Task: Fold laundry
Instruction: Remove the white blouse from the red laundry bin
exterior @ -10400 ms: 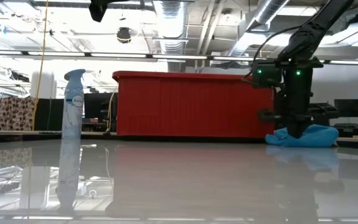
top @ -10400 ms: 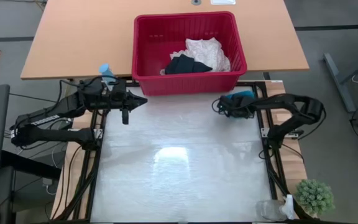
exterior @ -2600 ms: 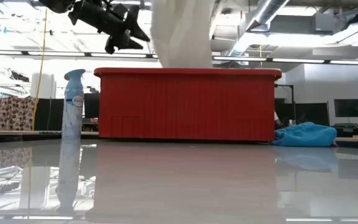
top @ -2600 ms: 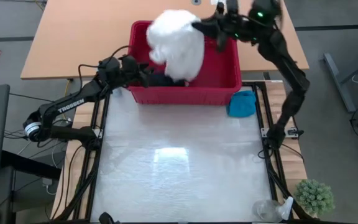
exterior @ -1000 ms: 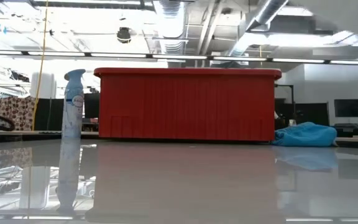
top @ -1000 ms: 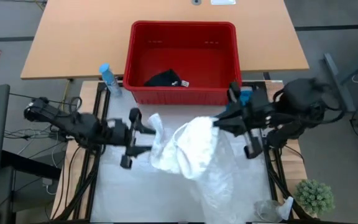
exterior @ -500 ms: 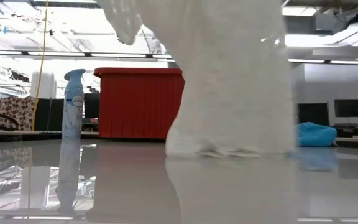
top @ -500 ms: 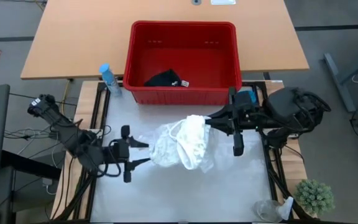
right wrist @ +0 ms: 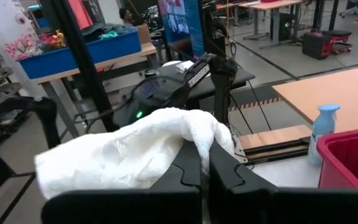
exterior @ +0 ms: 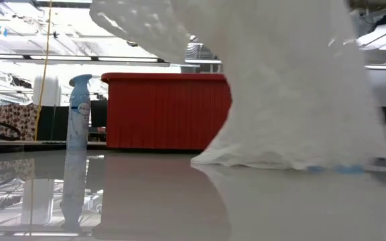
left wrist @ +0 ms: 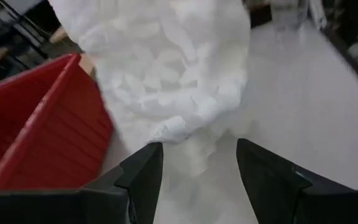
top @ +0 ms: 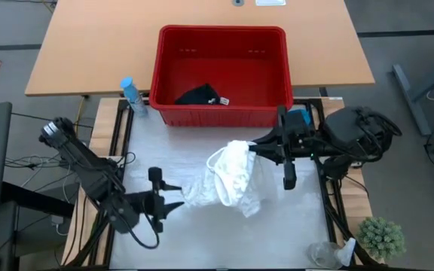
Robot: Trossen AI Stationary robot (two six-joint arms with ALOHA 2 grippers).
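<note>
- The right gripper (top: 256, 147) is over the middle of the table, a little toward its right side. Its fingers (right wrist: 194, 163) are pressed tight together on a fold of the white cloth (top: 230, 178), seen clearly in the right wrist view.
- From that pinch the white cloth hangs and spreads down onto the table. In the high view its long axis slants from the right gripper's end, nearer the basket, down and leftward to the end near the left gripper.
- The left gripper (top: 173, 197) is held well above the table at the cloth's left end, pointing toward the right arm. Its two fingers (left wrist: 143, 174) stand apart with a clear gap, and the cloth's edge lies just in front of them; no fabric is pinched between them in the left wrist view.
- In the low view the white cloth (exterior: 293, 87) fills the right half, broad at the bottom where it rests on the table and rising out of the top of the picture.
- The table (top: 224, 241) is bare and glossy on the near side of the cloth.
- The blue garment (top: 298, 117) shows only as a small patch by the table's right edge, partly hidden behind the right arm.
- The red basket (top: 221, 75) stands at the far edge of the table, its long side running left to right.
- The dark garment (top: 197, 95) lies crumpled in the basket's near left part.
- A spray bottle (top: 131, 94) stands upright just left of the basket.
- A small green plant (top: 382, 237) sits off the table's near right corner.
</note>
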